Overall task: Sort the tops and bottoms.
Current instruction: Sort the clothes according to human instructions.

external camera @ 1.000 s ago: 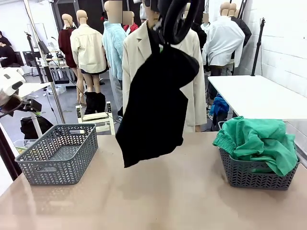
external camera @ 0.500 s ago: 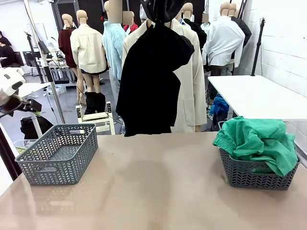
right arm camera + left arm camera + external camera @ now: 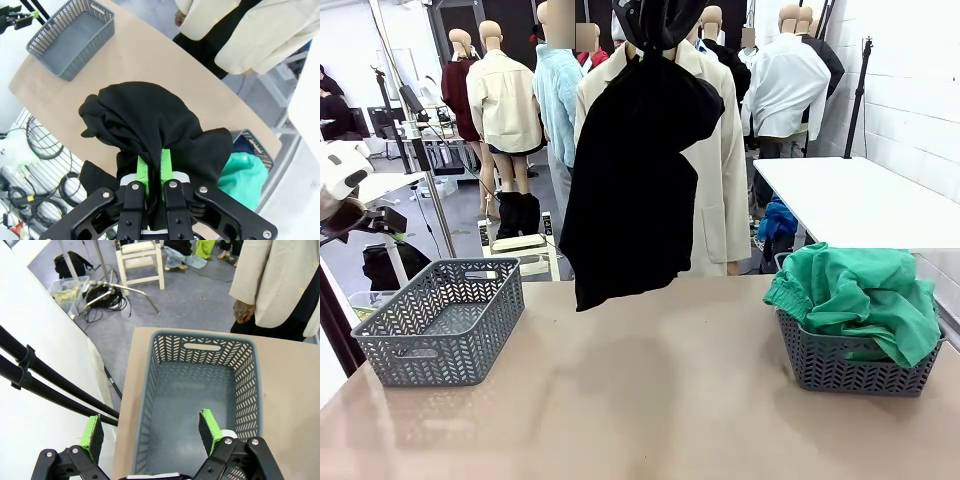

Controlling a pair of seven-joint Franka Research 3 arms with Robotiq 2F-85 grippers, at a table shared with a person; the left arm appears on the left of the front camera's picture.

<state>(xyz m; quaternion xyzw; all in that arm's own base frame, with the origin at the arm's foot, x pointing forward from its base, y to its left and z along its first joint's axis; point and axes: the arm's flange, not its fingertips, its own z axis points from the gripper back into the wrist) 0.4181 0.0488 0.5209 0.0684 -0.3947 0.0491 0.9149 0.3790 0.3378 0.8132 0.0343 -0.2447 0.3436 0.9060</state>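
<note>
A black garment hangs limp high above the middle of the table. My right gripper is shut on its bunched top, with cloth pinched between the green pads; from the front that gripper sits at the picture's top edge. The bright green garment is heaped in the grey basket at the table's right, and also shows below the held cloth. Over the empty grey basket at the left hovers my left gripper, open with nothing between its fingers.
The empty left basket stands near the table's left edge. A person in a beige blazer stands at the far side behind the hanging garment, one hand down by the table edge. Bare tabletop lies between the baskets.
The black garment has been lifted higher than a second ago and is swinging slightly, its hem now near the table's far edge. The left arm and the baskets have not moved.
</note>
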